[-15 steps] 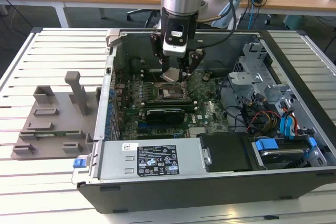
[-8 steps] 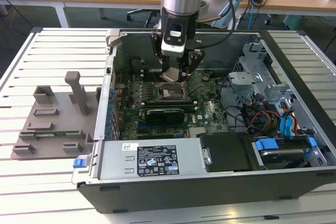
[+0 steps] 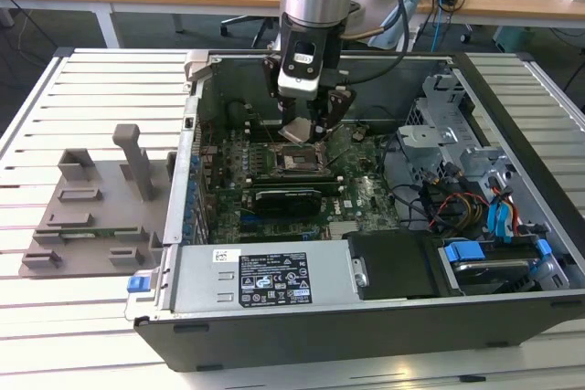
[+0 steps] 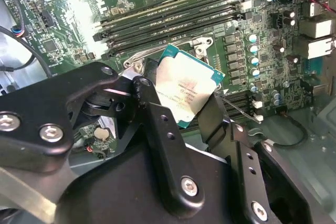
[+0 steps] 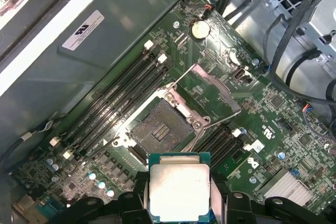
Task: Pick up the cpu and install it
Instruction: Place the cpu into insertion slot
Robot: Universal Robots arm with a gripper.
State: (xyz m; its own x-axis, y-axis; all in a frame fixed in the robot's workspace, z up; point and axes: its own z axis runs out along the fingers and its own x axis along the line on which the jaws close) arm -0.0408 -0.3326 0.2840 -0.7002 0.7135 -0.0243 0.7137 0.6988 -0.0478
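Observation:
My gripper (image 3: 309, 128) hangs inside the open computer case (image 3: 366, 317), shut on the cpu (image 3: 298, 131). The cpu (image 4: 186, 90) is a small square chip with a shiny silver top and a teal-green rim, held tilted between the black fingers (image 4: 212, 121). In the first wrist view the cpu (image 5: 178, 187) sits a little short of the open black socket (image 5: 157, 127), which has a dark centre and a raised metal frame (image 5: 210, 90). In the exterior view the socket (image 3: 299, 161) lies just below the gripper on the green motherboard (image 3: 366, 194).
Memory slots (image 5: 118, 95) flank the socket. Cables (image 3: 448, 203) and drive bays (image 3: 494, 258) fill the case toward the exterior view's right. A grey plastic tray (image 3: 91, 212) with upright posts lies outside the case at the exterior view's left, on the slatted table (image 3: 55, 335).

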